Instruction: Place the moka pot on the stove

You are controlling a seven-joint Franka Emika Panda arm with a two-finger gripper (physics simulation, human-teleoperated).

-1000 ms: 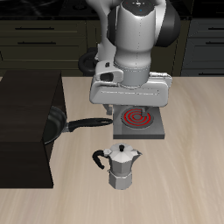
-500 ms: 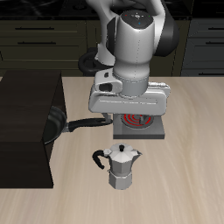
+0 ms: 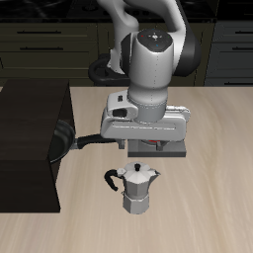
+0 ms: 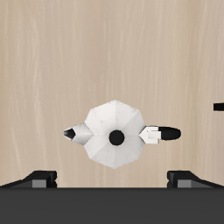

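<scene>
One pot [image 3: 138, 188] stands untouched near the stove [image 3: 164, 144]. Gripper [image 4: 114, 178] fingers spread apart above it; off-centre descent could topple it.

The scene is viewed in the exterior view from the front and above, at a middling distance, so that the table [image 3: 212, 212], the arm and the dark cabinets behind are taken in. In the wrist view the table is looked straight down upon from close above. The moka pot [image 3: 137, 189] [image 4: 115, 133] is shared by both views; it is shown from directly overhead in the wrist view.
</scene>
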